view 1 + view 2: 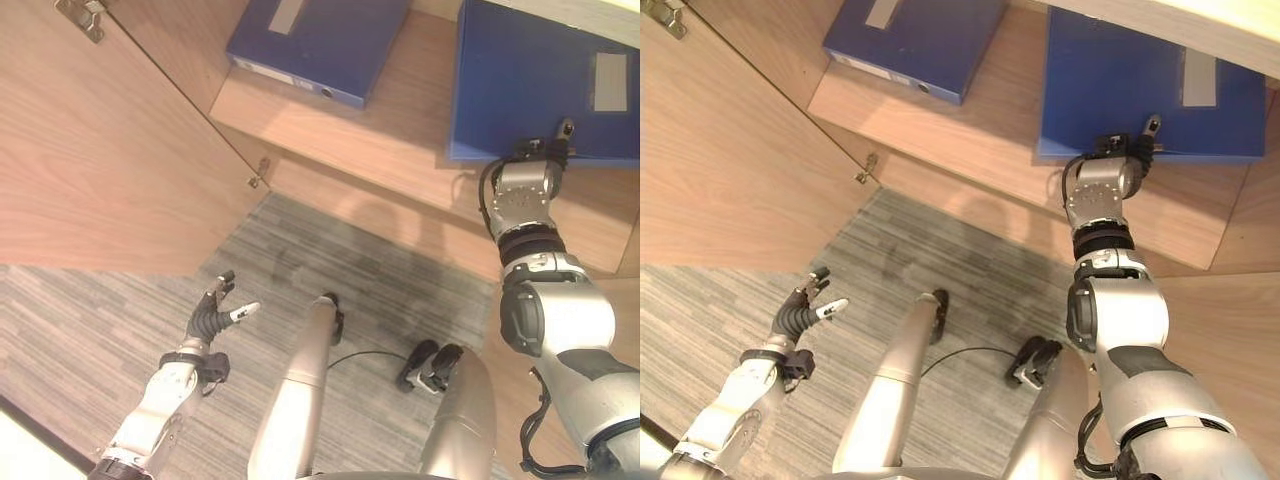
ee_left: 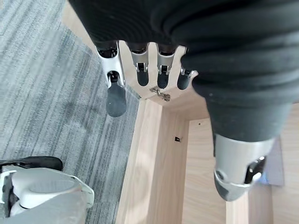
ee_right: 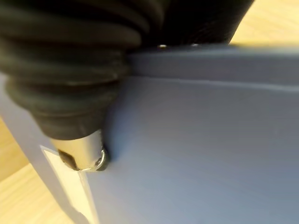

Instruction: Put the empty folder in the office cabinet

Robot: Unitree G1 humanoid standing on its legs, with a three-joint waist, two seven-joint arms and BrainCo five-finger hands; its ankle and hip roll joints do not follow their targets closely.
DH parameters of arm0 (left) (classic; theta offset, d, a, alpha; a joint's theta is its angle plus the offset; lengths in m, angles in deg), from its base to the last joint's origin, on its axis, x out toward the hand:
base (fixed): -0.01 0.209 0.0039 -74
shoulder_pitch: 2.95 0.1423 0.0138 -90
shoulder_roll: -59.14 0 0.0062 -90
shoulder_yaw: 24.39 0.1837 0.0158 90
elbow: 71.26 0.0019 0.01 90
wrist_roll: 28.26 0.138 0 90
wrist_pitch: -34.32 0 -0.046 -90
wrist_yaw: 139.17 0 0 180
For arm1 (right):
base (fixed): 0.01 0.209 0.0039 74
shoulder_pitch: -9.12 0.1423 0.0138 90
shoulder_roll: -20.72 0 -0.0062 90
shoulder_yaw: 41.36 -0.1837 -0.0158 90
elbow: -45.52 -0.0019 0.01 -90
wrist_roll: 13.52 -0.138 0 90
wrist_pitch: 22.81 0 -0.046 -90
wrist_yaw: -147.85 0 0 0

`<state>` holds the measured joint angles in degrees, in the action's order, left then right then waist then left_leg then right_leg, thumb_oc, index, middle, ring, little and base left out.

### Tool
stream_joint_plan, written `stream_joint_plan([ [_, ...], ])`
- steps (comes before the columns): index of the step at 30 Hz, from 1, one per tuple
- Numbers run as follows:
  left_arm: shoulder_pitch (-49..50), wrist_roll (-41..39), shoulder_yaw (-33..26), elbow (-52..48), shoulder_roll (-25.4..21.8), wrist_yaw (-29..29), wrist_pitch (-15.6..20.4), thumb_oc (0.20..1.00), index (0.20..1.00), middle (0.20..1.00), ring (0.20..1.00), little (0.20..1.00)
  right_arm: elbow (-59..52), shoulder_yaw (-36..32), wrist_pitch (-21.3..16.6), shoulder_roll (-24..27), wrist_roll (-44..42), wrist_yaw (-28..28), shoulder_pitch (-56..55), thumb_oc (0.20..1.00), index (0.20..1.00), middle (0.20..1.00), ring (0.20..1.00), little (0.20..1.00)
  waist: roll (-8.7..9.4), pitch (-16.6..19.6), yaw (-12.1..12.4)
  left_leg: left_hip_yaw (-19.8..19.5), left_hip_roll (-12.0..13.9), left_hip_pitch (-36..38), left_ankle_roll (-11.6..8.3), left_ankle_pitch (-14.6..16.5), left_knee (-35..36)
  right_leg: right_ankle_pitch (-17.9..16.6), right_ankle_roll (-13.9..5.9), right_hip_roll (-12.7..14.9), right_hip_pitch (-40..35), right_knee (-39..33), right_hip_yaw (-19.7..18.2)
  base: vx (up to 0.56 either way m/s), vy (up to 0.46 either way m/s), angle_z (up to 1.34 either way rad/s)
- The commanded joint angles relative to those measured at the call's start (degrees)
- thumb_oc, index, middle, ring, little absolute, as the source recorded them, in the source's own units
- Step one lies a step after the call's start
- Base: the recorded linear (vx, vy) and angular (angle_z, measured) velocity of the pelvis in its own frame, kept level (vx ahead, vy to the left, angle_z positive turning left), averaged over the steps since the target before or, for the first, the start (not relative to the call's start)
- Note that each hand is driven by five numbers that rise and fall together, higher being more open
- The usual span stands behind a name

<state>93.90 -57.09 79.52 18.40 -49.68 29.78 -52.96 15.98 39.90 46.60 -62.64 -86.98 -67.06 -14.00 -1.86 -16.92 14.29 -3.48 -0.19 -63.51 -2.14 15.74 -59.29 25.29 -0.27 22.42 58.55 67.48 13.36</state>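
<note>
A blue folder (image 1: 540, 80) is held at the right of the cabinet shelf (image 1: 380, 130), a pale label on its cover. My right hand (image 1: 528, 180) is at the folder's near edge. Its thumb (image 3: 81, 156) lies on the blue cover (image 3: 196, 154) and the fingers are hidden behind the folder, so the hand pinches it. My left hand (image 1: 212, 318) hangs low over the grey carpet at the lower left. It is open, its fingers (image 2: 116, 93) spread and holding nothing.
A second blue folder (image 1: 315, 40) lies on the left of the same shelf. The open wooden cabinet door (image 1: 90, 150) stands at the left, its hinge (image 1: 258, 178) at the shelf corner. Bare shelf shows between the two folders.
</note>
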Motion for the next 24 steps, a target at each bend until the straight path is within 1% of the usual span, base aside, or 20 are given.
stream_joint_plan([
  [1, 0.6, -0.4, -0.9, -4.3, -2.9, 1.4, 3.0, 1.000, 1.000, 1.000, 1.000, 1.000, -4.5, 4.5, -1.5, 8.4, -0.5, 9.5, 5.4, 1.000, 1.000, 1.000, 1.000, 1.000, 0.70, 0.8, 1.1, -0.2, 1.1, 1.2, 3.34, 7.6, -1.5, 0.3, -0.41, -1.1, -4.5, -4.7, -2.9, 0.02, 0.007, 0.03],
  [2, 0.3, -0.6, -0.7, -4.3, -2.8, 2.2, 3.0, 1.000, 1.000, 1.000, 1.000, 1.000, -2.9, 4.7, -0.6, 8.3, -3.1, 12.1, 4.6, 1.000, 1.000, 1.000, 1.000, 1.000, 0.77, 0.7, 1.1, -0.1, 1.1, 1.2, 3.35, 7.7, -1.7, 0.2, -0.47, -1.0, -4.6, -4.7, -2.9, 0.02, 0.011, 0.03],
  [3, 0.1, -0.8, -0.7, -4.3, -2.9, 2.3, 3.0, 1.000, 1.000, 1.000, 1.000, 1.000, -2.3, 5.1, -0.1, 8.3, -3.5, 12.8, 4.6, 1.000, 1.000, 1.000, 1.000, 1.000, 0.82, 0.7, 1.2, -0.1, 1.1, 1.3, 3.34, 7.7, -1.7, 0.2, -0.48, -1.0, -4.6, -4.7, -2.9, 0.01, 0.008, 0.03],
  [5, -0.2, -1.4, -0.5, -4.3, -2.7, 3.1, 2.6, 1.000, 1.000, 1.000, 1.000, 1.000, 0.0, 6.4, 2.8, 8.6, -3.3, 14.7, 4.1, 1.000, 1.000, 1.000, 1.000, 1.000, 1.03, 0.6, 1.4, 0.1, 1.2, 1.3, 3.37, 7.6, -1.6, 0.0, -0.48, -0.8, -4.7, -5.0, -2.9, 0.00, -0.005, 0.05],
  [6, -0.2, -2.0, -0.8, -4.0, -2.7, 4.5, 2.3, 1.000, 1.000, 1.000, 1.000, 1.000, 4.9, 10.1, 9.2, 9.2, -0.6, 18.2, 3.6, 1.000, 1.000, 1.000, 1.000, 1.000, 1.19, 0.5, 1.5, 0.2, 1.3, 1.4, 3.43, 7.6, -1.5, -0.2, -0.36, -0.7, -4.7, -5.3, -2.9, 0.00, -0.010, 0.03],
  [7, -0.1, -2.4, -1.1, -4.1, -2.7, 5.0, 2.3, 1.000, 1.000, 1.000, 1.000, 1.000, 7.7, 12.4, 12.7, 9.7, 2.3, 19.7, 3.6, 1.000, 1.000, 1.000, 1.000, 1.000, 1.38, 0.4, 1.7, 0.2, 1.4, 1.5, 3.38, 7.5, -1.5, -0.3, -0.23, -0.7, -4.8, -5.4, -2.9, 0.00, 0.000, 0.00],
  [8, 0.0, -2.6, -1.4, -4.2, -2.7, 5.3, 2.4, 1.000, 1.000, 1.000, 1.000, 1.000, 8.7, 14.1, 14.7, 10.0, 4.5, 20.8, 3.6, 1.000, 1.000, 1.000, 1.000, 1.000, 1.50, 0.3, 1.8, 0.3, 1.4, 1.5, 3.35, 7.4, -1.5, -0.4, -0.20, -0.6, -4.8, -5.3, -2.8, -0.01, -0.007, 0.03],
  [9, 0.1, -2.3, -1.9, -4.3, -3.2, 5.9, 2.4, 1.000, 1.000, 1.000, 1.000, 1.000, 10.3, 18.1, 18.6, 10.9, 10.8, 22.7, 3.8, 1.000, 1.000, 1.000, 1.000, 1.000, 1.79, 0.2, 1.9, 0.4, 1.5, 1.5, 3.35, 7.3, -1.5, -0.4, -0.03, -0.4, -4.7, -5.3, -2.7, 0.00, 0.000, 0.00],
  [10, 0.4, -2.1, -2.2, -4.3, -3.1, 6.5, 2.4, 1.000, 1.000, 1.000, 1.000, 1.000, 11.5, 21.2, 21.2, 11.7, 15.7, 24.7, 4.2, 1.000, 1.000, 1.000, 1.000, 1.000, 1.90, 0.1, 1.9, 0.5, 1.6, 1.5, 3.34, 7.2, -1.4, -0.3, 0.06, -0.4, -4.6, -5.3, -2.7, 0.00, 0.000, 0.00],
  [11, 0.4, -1.5, -2.4, -4.5, -3.6, 7.4, 2.6, 1.000, 1.000, 1.000, 1.000, 1.000, 13.8, 25.6, 24.4, 13.2, 22.8, 27.7, 5.3, 1.000, 1.000, 1.000, 1.000, 1.000, 2.20, 0.1, 1.6, 0.6, 1.7, 1.5, 3.31, 7.1, -1.4, -0.5, 0.13, -0.4, -4.5, -5.3, -2.7, 0.00, 0.000, 0.00],
  [12, 1.1, -0.1, -2.8, -5.4, -4.6, 8.4, 2.4, 1.000, 1.000, 1.000, 1.000, 1.000, 17.0, 31.9, 27.7, 16.0, 34.3, 31.7, 7.5, 1.000, 1.000, 1.000, 1.000, 1.000, 2.74, 0.1, 1.5, 0.5, 1.9, 1.5, 3.07, 6.8, -1.1, -0.6, 0.35, -0.4, -4.6, -5.6, -2.5, 0.00, 0.000, 0.00],
  [16, 2.1, 2.0, -3.3, -6.7, -5.7, 10.3, 1.5, 1.000, 1.000, 1.000, 1.000, 1.000, 20.8, 39.5, 29.8, 18.2, 47.6, 36.6, 9.7, 1.000, 1.000, 1.000, 1.000, 1.000, 3.00, 0.2, 1.4, 0.4, 2.0, 1.7, 2.77, 6.2, -0.1, -1.0, 0.33, -0.5, -4.8, -6.4, -2.1, -0.01, -0.007, 0.01],
  [17, 2.3, 2.2, -3.4, -6.9, -5.9, 10.6, 1.2, 1.000, 1.000, 1.000, 1.000, 1.000, 20.9, 40.9, 29.8, 18.6, 50.1, 37.0, 9.8, 1.000, 1.000, 1.000, 1.000, 1.000, 3.09, 0.2, 1.4, 0.4, 2.0, 1.8, 2.72, 6.1, 0.2, -1.2, 0.26, -0.5, -5.0, -6.8, -2.0, 0.00, 0.000, 0.00],
  [20, 2.5, 2.5, -3.5, -7.3, -5.9, 11.1, 1.0, 1.000, 1.000, 1.000, 1.000, 1.000, 20.3, 42.4, 29.7, 18.5, 52.6, 37.8, 9.7, 1.000, 1.000, 1.000, 1.000, 1.000, 3.04, 0.2, 1.4, 0.4, 2.0, 2.1, 2.66, 5.8, 0.7, -1.4, 0.22, -0.7, -5.4, -7.4, -1.9, 0.00, 0.000, 0.00],
  [21, 2.5, 3.3, -3.9, -7.9, -6.4, 11.8, 0.8, 1.000, 1.000, 1.000, 1.000, 1.000, 18.0, 45.2, 29.3, 18.6, 56.3, 39.4, 9.3, 1.000, 1.000, 1.000, 1.000, 1.000, 3.21, 0.1, 1.4, 0.5, 2.1, 2.7, 2.56, 5.3, 1.7, -1.8, 0.01, -0.8, -6.0, -8.2, -1.6, 0.00, 0.000, 0.00],
  [22, 2.6, 3.5, -4.2, -8.3, -6.4, 12.3, 0.6, 1.000, 1.000, 1.000, 1.000, 1.000, 16.3, 46.3, 29.2, 18.6, 57.5, 40.2, 8.9, 1.000, 1.000, 1.000, 1.000, 1.000, 3.26, 0.1, 1.3, 0.6, 2.1, 3.1, 2.49, 5.0, 2.4, -2.1, -0.13, -0.9, -6.3, -8.8, -1.4, -0.03, -0.037, -0.01],
  [23, 2.9, 4.0, -4.9, -9.2, -7.0, 13.1, 0.5, 1.000, 1.000, 1.000, 1.000, 1.000, 11.3, 50.5, 28.8, 18.9, 61.5, 42.3, 8.3, 1.000, 1.000, 1.000, 1.000, 1.000, 3.55, 0.0, 1.0, 0.7, 2.3, 4.1, 2.25, 4.4, 3.8, -3.0, -0.69, -1.0, -7.3, -10.1, -1.1, 0.00, 0.000, 0.00],
  [24, 3.0, 4.0, -5.2, -9.4, -7.1, 13.5, 0.5, 1.000, 1.000, 1.000, 1.000, 1.000, 9.5, 51.9, 28.6, 19.1, 62.6, 43.4, 7.5, 1.000, 1.000, 1.000, 1.000, 1.000, 3.70, 0.0, 0.8, 0.7, 2.4, 4.6, 2.18, 4.2, 4.4, -3.2, -0.86, -1.0, -7.6, -10.6, -0.9, -0.02, -0.036, -0.03],
])
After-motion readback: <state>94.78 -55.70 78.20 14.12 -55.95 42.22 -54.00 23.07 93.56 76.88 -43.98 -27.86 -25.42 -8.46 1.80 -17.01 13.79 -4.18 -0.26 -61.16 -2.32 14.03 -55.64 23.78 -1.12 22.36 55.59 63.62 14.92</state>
